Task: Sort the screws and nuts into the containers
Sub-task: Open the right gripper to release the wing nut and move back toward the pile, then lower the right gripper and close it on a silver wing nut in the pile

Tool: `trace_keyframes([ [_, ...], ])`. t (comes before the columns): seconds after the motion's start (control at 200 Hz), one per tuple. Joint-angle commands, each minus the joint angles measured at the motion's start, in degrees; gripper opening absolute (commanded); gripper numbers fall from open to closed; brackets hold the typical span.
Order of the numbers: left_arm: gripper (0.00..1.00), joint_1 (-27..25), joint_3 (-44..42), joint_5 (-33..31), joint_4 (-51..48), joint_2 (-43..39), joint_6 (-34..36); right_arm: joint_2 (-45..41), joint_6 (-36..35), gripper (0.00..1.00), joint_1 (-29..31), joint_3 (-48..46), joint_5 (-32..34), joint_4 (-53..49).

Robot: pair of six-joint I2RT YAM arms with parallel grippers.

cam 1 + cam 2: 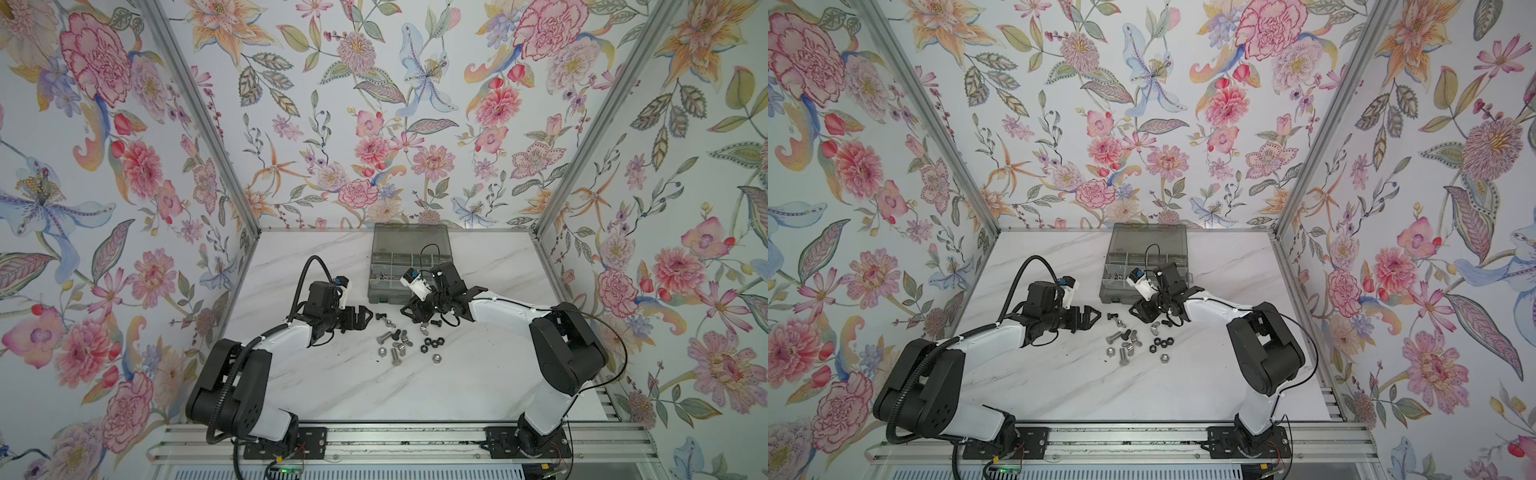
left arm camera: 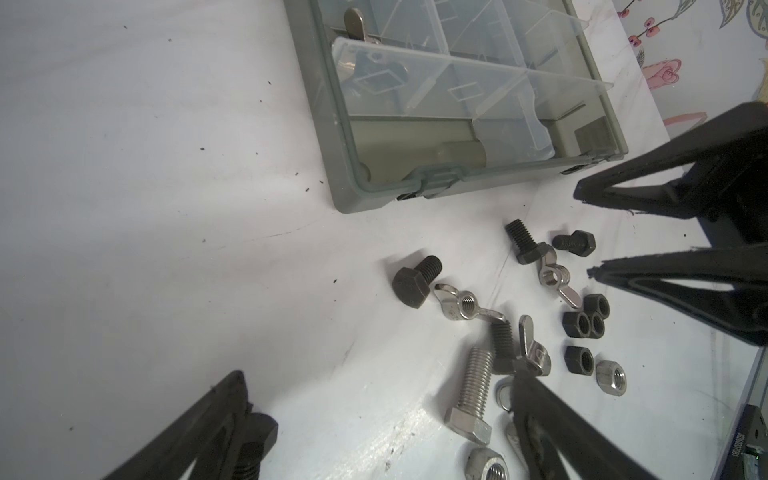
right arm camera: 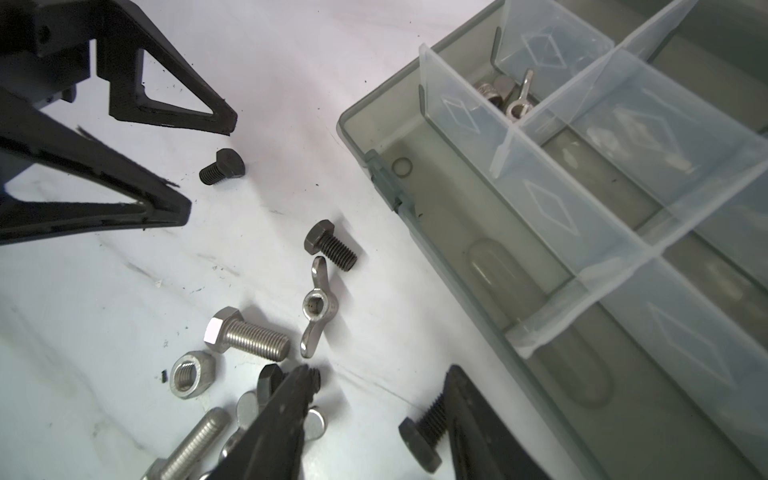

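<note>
Screws [image 1: 395, 356] and nuts [image 1: 432, 343] are being seen scattered on the tabletop [image 1: 374, 395] beside the box [image 1: 384, 296]. Near it, the left jaws are being held wide open, empty. The right jaws are being held partly open, with a black screw [image 3: 419, 436] lying ungripped between them.

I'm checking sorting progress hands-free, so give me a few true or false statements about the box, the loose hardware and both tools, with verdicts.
1. The box is open. True.
2. Every screw and nut is in the box. False: screws and nuts lie loose on the table.
3. The left tool is open and empty. True.
4. The right tool grips a wing nut. False: its jaws stand apart, gripping nothing.
5. A wing nut lies in the box. True.
6. The black nuts are in the box. False: the black nuts lie clustered on the table.
</note>
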Motion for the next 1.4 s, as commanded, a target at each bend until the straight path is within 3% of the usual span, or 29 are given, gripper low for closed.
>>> trace_keyframes([
  [0.0,0.99,-0.35,1.72,0.43,1.42,0.57,-1.39,-1.32,2.47,0.56,1.57,-1.11,-1.05,-0.86],
  [0.29,0.99,-0.35,2.25,1.75,0.9,0.38,-1.3,2.35,8.2,0.57,5.86,1.13,0.01,-0.6],
  [0.661,0.99,-0.26,0.87,1.57,1.29,-0.05,-0.78,7.3,10.19,0.55,8.08,4.51,2.49,-0.69],
  [1.391,0.99,0.27,-0.3,2.99,2.34,-0.35,-0.15,11.84,12.16,0.39,10.16,6.0,8.59,-1.3],
])
